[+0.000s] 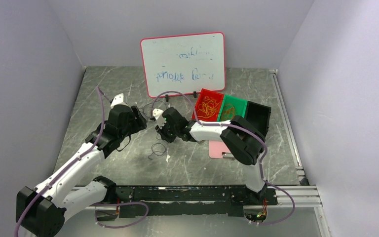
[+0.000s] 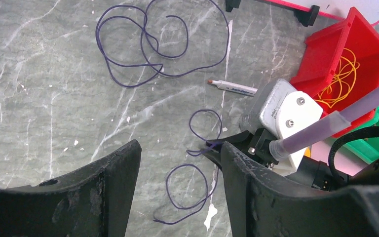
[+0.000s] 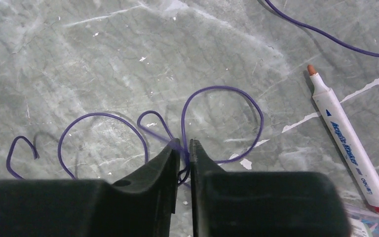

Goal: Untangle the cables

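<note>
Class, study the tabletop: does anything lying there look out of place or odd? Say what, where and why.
Yes. A white marker pen lies on the table beside the looped purple cable, its tip bare. It is no cable, and uncapped it may dry out or mark the surface.

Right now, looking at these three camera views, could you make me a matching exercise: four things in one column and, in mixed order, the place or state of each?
Things
1. red plastic bin
2. white marker pen with orange tip
3. thin purple cable with small loops
4. white board with pink frame

Places or states
A. stands at the far side of the workspace
B. pinched by the right gripper
C. holds yellow-orange wires
D. lies flat on the grey marbled table, uncapped

Pairs: 1-C, 2-D, 3-B, 4-A
</note>
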Motion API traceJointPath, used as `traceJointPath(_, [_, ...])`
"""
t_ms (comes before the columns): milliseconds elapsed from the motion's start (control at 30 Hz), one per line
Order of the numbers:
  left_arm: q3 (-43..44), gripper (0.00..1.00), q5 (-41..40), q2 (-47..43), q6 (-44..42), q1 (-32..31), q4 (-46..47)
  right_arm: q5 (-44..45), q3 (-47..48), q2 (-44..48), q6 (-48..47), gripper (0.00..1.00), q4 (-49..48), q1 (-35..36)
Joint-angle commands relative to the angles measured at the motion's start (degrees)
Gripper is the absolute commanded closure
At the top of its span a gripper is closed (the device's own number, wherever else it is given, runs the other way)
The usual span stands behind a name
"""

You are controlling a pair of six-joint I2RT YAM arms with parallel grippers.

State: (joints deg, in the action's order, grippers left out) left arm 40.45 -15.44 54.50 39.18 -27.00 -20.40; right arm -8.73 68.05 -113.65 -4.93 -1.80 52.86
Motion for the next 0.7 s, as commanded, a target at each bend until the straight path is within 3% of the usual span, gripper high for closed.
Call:
traceJointPath(0, [1.3,0.35,-0.1,0.3,-1.0,0.7,0.8,-1.4,1.0,2.3,1.1,0.88,0.1,0.4])
traceJointPath(133, [1.5,0.35,-0.5,0.5,-0.7,0.9,0.7,-2.8,1.1,8.2,2.7,1.0,0.9,0.1])
traceJointPath(433, [2.0,0.36,-1.5,0.0,-1.1,1.1,1.9,-2.0,2.4,23.2,6.1,1.0,8.0,-4.4])
traceJointPath(667, [3.1,0.36,-0.9,2.4,-2.6,1.1,3.6,2.7,1.5,34.9,8.7,1.0,12.1,-15.1])
